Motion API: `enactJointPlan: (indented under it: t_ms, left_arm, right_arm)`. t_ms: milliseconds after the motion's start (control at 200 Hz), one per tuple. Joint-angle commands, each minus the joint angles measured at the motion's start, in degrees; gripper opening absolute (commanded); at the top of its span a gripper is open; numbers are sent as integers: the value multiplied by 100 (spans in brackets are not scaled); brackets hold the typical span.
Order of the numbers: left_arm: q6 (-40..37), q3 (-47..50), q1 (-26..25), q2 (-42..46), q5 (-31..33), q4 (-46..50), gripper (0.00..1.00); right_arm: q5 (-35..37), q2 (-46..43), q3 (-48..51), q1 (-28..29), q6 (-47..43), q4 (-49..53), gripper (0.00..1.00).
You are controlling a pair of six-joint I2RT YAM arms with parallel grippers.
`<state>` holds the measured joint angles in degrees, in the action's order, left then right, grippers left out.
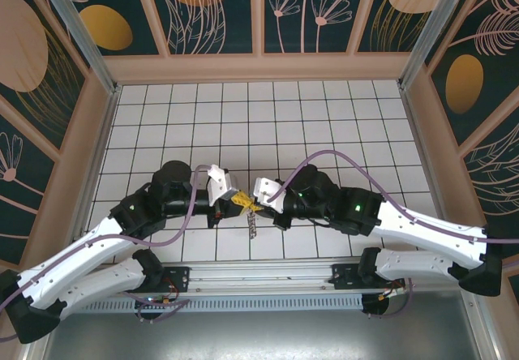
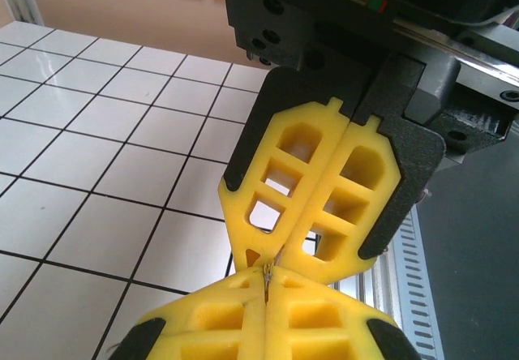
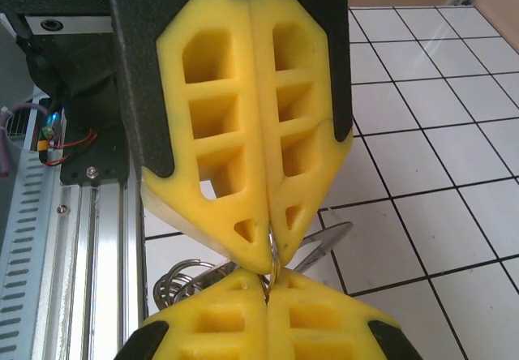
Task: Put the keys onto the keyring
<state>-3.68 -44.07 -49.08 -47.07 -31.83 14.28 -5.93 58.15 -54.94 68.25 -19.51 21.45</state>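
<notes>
Two end effectors meet tip to tip well above the near part of the white tiled tabletop (image 1: 324, 125). The left end effector (image 1: 234, 199) and the right end effector (image 1: 250, 205) are both clenched, each pinching the thin metal keyring (image 3: 273, 256) between its yellow fingers. A small silver key (image 1: 252, 226) sits just nearer than the tips, seemingly dangling from the ring, though I cannot tell whether it touches the tiles.
</notes>
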Motion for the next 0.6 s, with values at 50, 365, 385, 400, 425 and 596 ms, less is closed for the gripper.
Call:
enactJointPlan:
  t_ms: [50,365,385,400,425,596]
  left_arm:
    - [305,130,-58,318,-373,-563,0]
    - [1781,1229,-57,988,-932,-3604,0]
    - [1797,1242,-58,1003,-937,-3651,0]
    - [1802,1250,-58,1013,-933,-3678,0]
    - [1811,1263,-58,1022,-933,-3714,0]
    - [1963,1386,-52,904,-984,-4148,0]
  right_arm:
    - [178,-161,-208,-11,-78,-330,0]
    - [-768,-908,478,-11,155,-1276,17]
    - [-791,-927,488,-13,158,-1291,17]
    - [-813,-942,492,-13,162,-1302,17]
    - [-833,-957,501,-13,166,-1310,17]
    - [-916,-942,563,-15,197,-1414,18]
